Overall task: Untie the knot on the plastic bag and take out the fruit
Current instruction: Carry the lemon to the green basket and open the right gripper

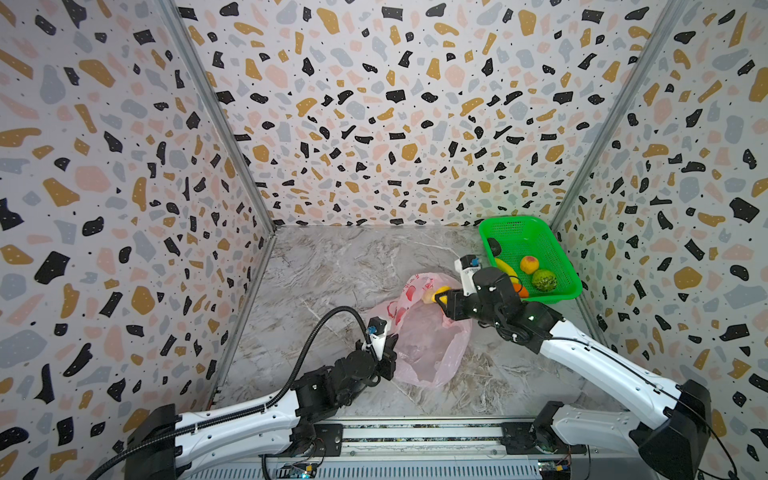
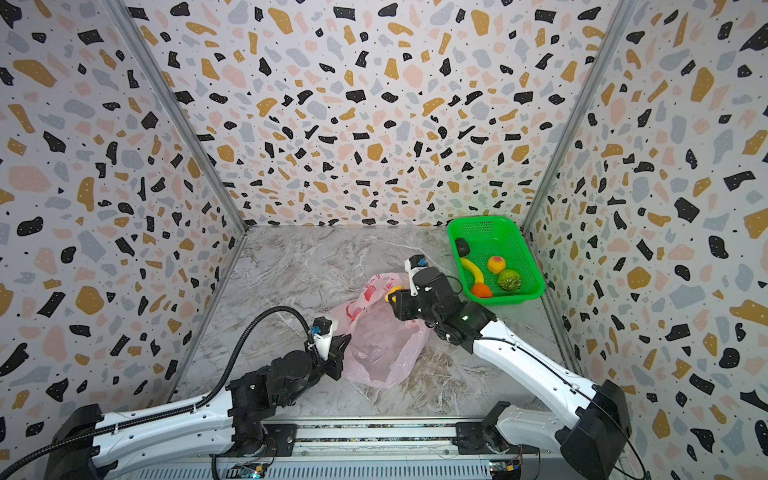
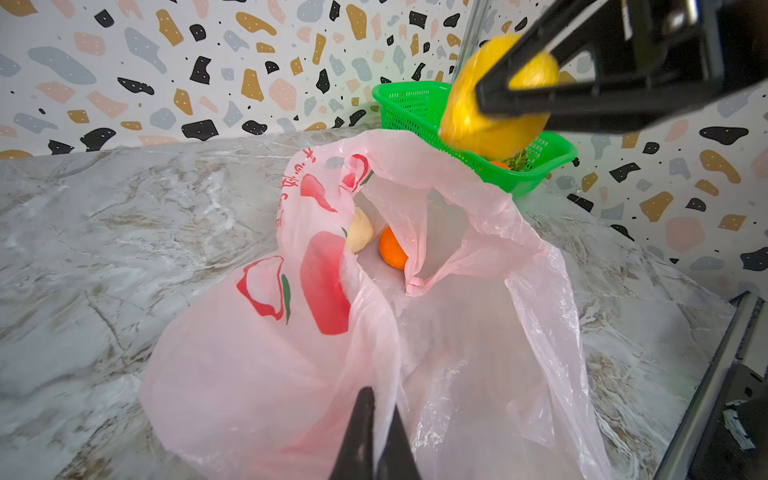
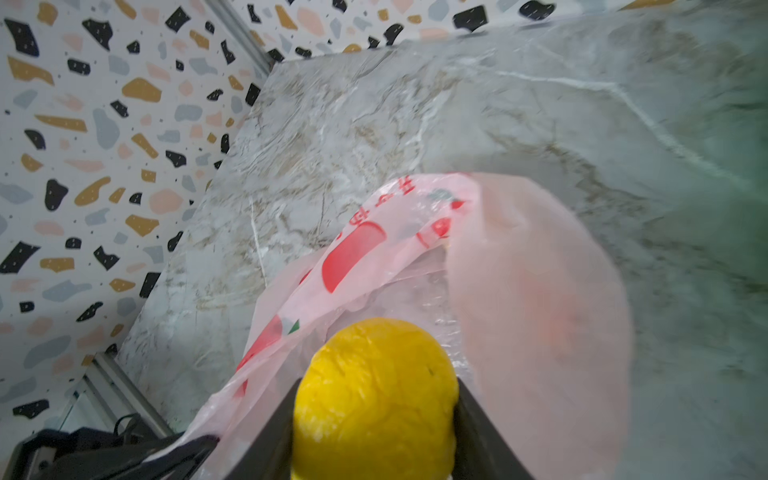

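On the left, the left gripper [image 1: 390, 353] sits low at the near-left edge of the plastic bag [image 1: 424, 345], its two black fingers [image 3: 365, 432] clenched together with a fold of pink film pinched between them. The bag lies slumped on the marble table [image 1: 332, 270], right in the middle of the floor between the two arms, and in the left wrist view its mouth gapes open, red printed marks on the raised flap.

Look inside: a beige lump [image 3: 359, 230] and an orange [image 3: 392, 249] lie side by side on the bag's floor, deep at the far end.

Moving right, the right gripper [image 1: 439, 296] reaches across over the far edge of the bag, and it has a prize. The jaws stand part open, grasping a yellow fruit [image 4: 374, 386], one finger pressed on each flank, and the fruit hangs in the air above the bag's rim.

Further right, in the far right corner, stands the green basket [image 1: 511, 220], well apart from the bag's body. It holds a dark oval [image 1: 494, 247] at the far end, a banana [image 1: 505, 266] along its left wall, a peach [image 1: 529, 264], a bumpy green ball [image 1: 544, 280] and a second orange [image 2: 481, 290] at the near end, touching the banana's tip.
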Motion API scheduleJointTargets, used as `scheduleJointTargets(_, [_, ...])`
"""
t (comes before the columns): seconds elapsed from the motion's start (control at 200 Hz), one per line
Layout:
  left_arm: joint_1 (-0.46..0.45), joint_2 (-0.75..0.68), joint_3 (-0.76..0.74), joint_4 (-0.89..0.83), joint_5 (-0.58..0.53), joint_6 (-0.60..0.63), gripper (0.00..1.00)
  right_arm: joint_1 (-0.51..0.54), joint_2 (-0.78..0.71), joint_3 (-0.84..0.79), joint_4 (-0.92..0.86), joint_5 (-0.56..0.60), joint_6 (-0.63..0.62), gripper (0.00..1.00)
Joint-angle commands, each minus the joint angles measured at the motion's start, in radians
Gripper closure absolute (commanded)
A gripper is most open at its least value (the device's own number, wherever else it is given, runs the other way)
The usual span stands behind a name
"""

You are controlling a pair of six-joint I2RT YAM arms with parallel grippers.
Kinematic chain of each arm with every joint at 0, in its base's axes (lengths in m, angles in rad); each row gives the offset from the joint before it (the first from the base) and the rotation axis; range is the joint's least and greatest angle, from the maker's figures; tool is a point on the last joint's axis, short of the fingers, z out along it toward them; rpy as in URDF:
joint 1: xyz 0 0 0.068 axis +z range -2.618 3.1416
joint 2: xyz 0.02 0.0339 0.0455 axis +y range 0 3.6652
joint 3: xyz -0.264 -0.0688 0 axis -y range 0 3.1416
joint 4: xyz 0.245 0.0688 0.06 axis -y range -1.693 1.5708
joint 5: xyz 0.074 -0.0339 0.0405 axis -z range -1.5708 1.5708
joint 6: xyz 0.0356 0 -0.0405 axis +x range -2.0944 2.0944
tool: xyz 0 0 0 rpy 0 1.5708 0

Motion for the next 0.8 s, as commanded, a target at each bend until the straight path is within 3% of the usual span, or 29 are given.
scheduleJointTargets(0.0, [-0.004,0.004,0.01,0.038,-0.003,0.009,1.0,-0.107,-0.01,0.051,-0.052,-0.008,-0.07,0.55])
scheduleJointTargets(0.21, [-0.004,0.001,0.008,0.035,-0.005,0.005,1.0,-0.4,0.085,0.054,0.063,-0.069,-0.111,0.55])
scheduleJointTargets(0.451, [-0.004,-0.023,0.007,0.007,-0.012,0.001,1.0,-0.614,0.263,0.083,0.202,-0.041,-0.102,0.55])
scheduleJointTargets(0.571, [-0.004,-0.033,0.004,0.003,-0.018,-0.002,1.0,-0.687,0.391,0.138,0.221,-0.058,-0.093,0.55])
scheduleJointTargets(0.791, [-0.004,-0.036,-0.002,0.006,-0.022,-0.006,1.0,-0.717,0.556,0.243,0.231,-0.021,-0.103,0.54])
